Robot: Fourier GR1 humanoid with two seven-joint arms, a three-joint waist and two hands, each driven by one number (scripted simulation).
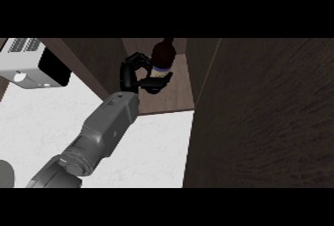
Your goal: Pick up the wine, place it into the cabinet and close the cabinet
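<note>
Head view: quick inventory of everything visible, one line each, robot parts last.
wine bottle: one, dark with a pale band low on it, upright inside the open cabinet at top centre
cabinet: one, dark brown wood, open compartment at top centre
cabinet door: one, dark brown wood, swung open, filling the right side of the view
counter: one, white marbled top, lower left and centre
appliance: one, white and grey with a black front, top left corner
forearm: one, grey, reaching from lower left up to the cabinet
hand: one, black, fingers and thumb curled at the bottle's lower part; which side it is cannot be told here
</note>
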